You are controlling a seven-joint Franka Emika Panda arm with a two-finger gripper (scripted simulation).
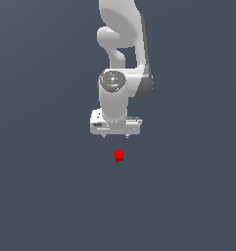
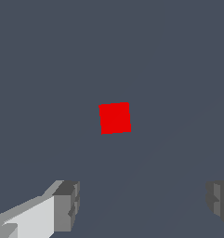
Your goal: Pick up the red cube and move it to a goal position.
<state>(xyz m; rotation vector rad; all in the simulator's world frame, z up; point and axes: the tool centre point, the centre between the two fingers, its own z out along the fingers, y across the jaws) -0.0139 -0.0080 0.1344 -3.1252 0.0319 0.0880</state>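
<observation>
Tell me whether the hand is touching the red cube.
Apart. In the exterior view, bare floor separates the hand from the red cube; its fingers are spread wide.

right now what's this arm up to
A white simulated Panda arm is going after the red cube, which sits alone on the plain dark surface. The hand hangs above the cube with a clear gap, not touching it. In the wrist view its two fingers are spread wide, wider than the cube, with nothing between them. So the cube has not been grasped or lifted yet.
</observation>
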